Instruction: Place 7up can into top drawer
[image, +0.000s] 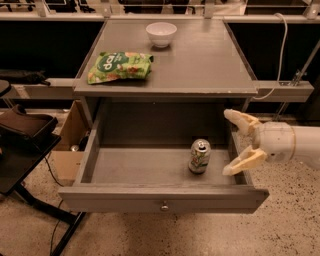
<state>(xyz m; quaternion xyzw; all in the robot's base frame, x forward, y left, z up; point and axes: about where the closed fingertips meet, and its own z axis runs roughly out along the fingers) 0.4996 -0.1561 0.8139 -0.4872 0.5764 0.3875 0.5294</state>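
The 7up can (199, 156) stands upright on the floor of the open top drawer (140, 167), toward its right side. The drawer is pulled out from under the grey table top, and its knob (163, 206) shows at the centre of the front panel. My gripper (233, 143) is open and empty over the drawer's right wall. It sits to the right of the can and does not touch it. One cream finger (240, 120) points up and to the left, the other finger (245, 161) points down and to the left.
A flat green snack bag (120, 66) and a white bowl (161, 34) lie on the table top (200, 60). A cardboard box (67, 145) stands on the floor to the drawer's left, beside a dark chair (22, 130). A cable (280, 55) hangs at the right.
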